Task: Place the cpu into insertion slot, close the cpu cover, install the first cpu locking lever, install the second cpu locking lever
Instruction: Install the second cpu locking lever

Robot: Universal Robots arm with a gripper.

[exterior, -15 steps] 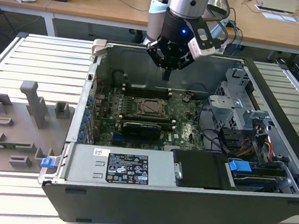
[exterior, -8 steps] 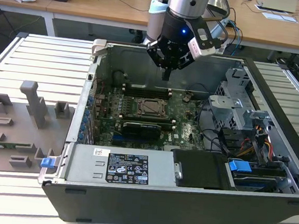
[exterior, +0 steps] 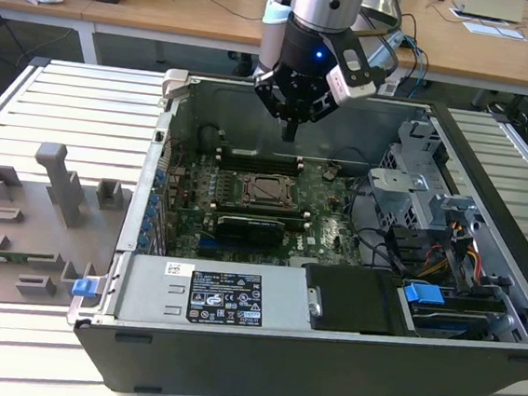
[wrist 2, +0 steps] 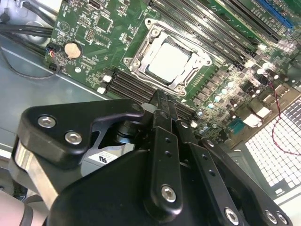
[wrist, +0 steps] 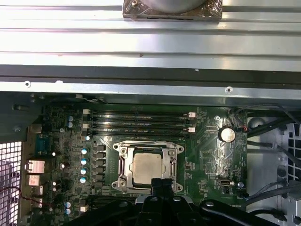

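Observation:
The cpu (exterior: 267,190) (wrist 2: 168,61) (wrist: 146,167), a pale silver square, lies flat in the insertion slot (wrist: 178,187) on the green motherboard. The silvery cpu cover (wrist 2: 141,52) (wrist: 123,165) lies down around the chip, whose top shows through its window. A thin wire lever (wrist: 141,142) runs along one side of the socket. My gripper (exterior: 290,133) (wrist 2: 160,96) (wrist: 161,182) hangs above the board beside the socket, fingers shut together with nothing between them. It touches neither chip nor cover.
The board sits deep inside an open computer case (exterior: 153,187). Memory slots (wrist: 138,121) and a long black card (exterior: 252,227) flank the socket. A power supply (exterior: 208,296), drive cage (exterior: 414,189) and cables (exterior: 436,261) crowd the rest. Grey fixtures (exterior: 60,183) stand at the exterior view's left.

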